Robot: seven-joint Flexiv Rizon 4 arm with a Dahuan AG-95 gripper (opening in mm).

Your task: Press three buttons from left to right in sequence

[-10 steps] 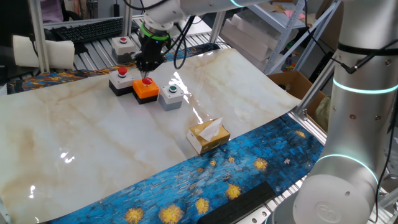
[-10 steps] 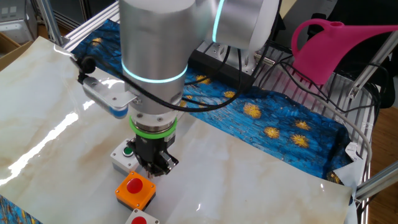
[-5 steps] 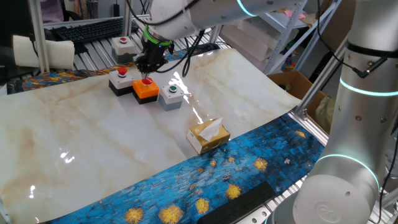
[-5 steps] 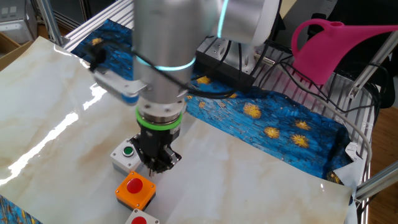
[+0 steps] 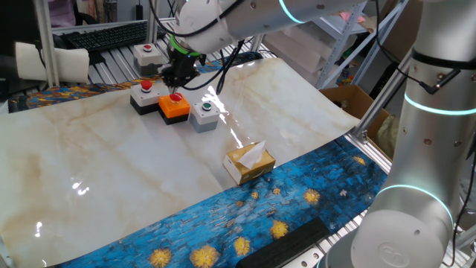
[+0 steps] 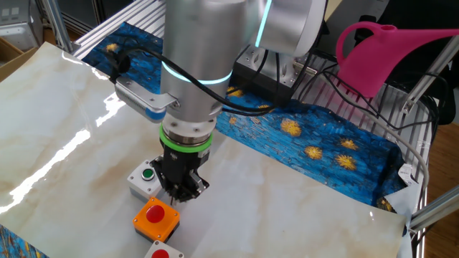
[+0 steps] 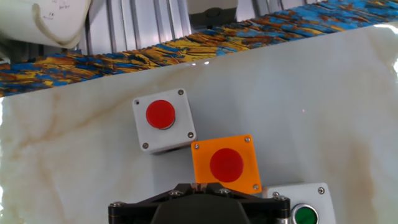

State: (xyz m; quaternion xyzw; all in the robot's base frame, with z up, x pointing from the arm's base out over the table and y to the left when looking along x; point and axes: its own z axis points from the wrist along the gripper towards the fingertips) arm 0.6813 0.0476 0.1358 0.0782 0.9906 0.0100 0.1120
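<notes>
Hand view: closed gripper (image 6: pixel 179 195) hovers by orange box (image 7: pixel 226 165), mid-row between black box (image 7: pixel 163 120) and grey box (image 7: pixel 300 206); boxes touch, so an off-centre push risks nudging a neighbour.

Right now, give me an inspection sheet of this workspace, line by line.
Surface: glossy marble-patterned table sheet, blue and yellow painted cloth along its edges.
Job's things: black box with white top and red button, orange box with red button and grey box with green button, side by side in a row.
Clutter: tan tissue box; separate pale grey box with red button.
Grippers: black two-finger gripper, shut, pointing down beside the orange box.
Cables: black cables looping round the silver arm.
Surroundings: pink watering can, keyboard, cardboard box.
</notes>
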